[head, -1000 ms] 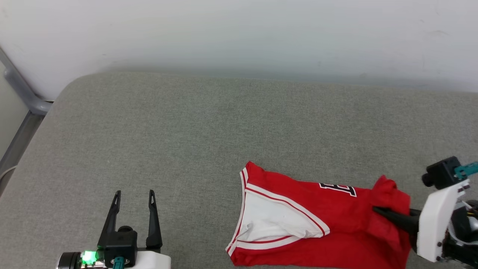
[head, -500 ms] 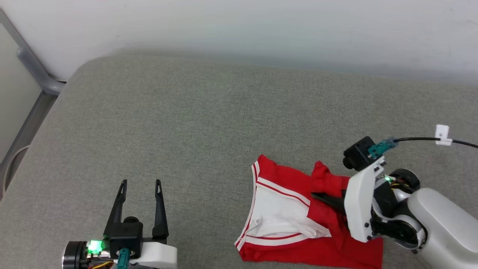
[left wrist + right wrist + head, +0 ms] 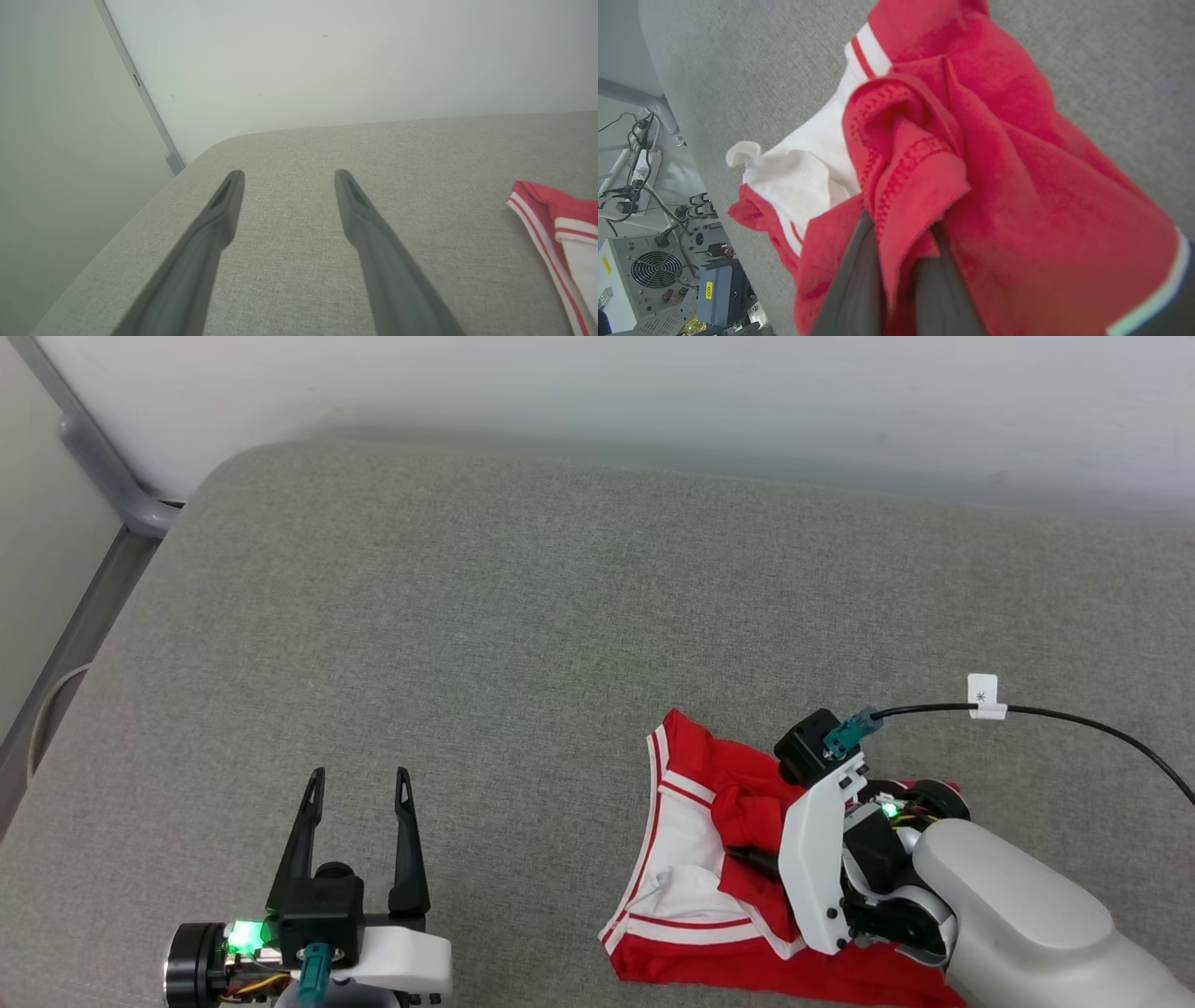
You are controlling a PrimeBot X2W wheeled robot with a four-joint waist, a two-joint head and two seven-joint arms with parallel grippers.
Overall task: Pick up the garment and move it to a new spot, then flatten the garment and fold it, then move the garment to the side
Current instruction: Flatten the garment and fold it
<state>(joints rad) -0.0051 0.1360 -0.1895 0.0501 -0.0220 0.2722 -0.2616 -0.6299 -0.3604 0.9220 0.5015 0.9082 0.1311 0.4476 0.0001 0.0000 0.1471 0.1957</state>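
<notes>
The right gripper [image 3: 742,852] has its fingers pinched tight on a bunched red fold of the garment [image 3: 686,765]. The rest of the cloth lies crumpled around and to the left of the tips, low on the right of the grey cushion [image 3: 513,644]. The left gripper [image 3: 360,777] hovers spread and empty well apart on the left, so the carry likely falls to the right arm.

Left gripper [image 3: 360,775] – fingers spread wide, pointing forward. Right gripper [image 3: 736,851] – clamped on garment [image 3: 705,758], pointing leftward.
</notes>
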